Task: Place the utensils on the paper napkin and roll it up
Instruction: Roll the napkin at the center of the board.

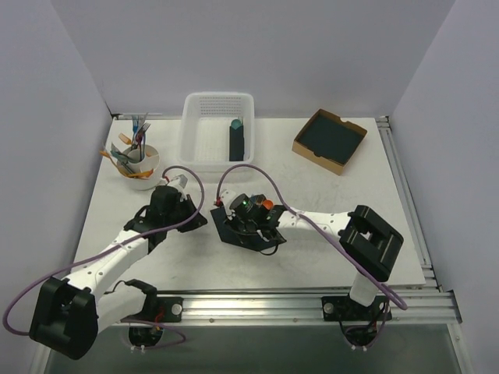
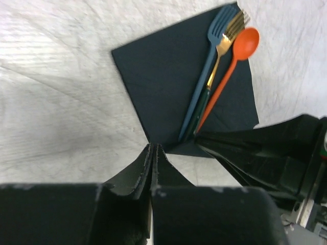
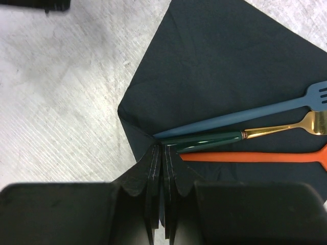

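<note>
— Paper, thin and limp: the dark paper napkin [image 2: 163, 76] lies flat on the table [image 2: 51, 102], with the orange spoon [image 2: 228, 74], blue fork [image 2: 204, 71] and gold fork [image 2: 223, 46] fanned across it.
— Your jaws?
— Both pairs are pressed together. My right gripper [image 3: 162, 150] sits at the corner by the handles, my left gripper [image 2: 153, 149] just beside it. I can't tell whether either pinches paper.
— Where would you hold?
— That corner edge, gently. I'd expect it to tear easily, and the light, slick handles to slide.
</note>
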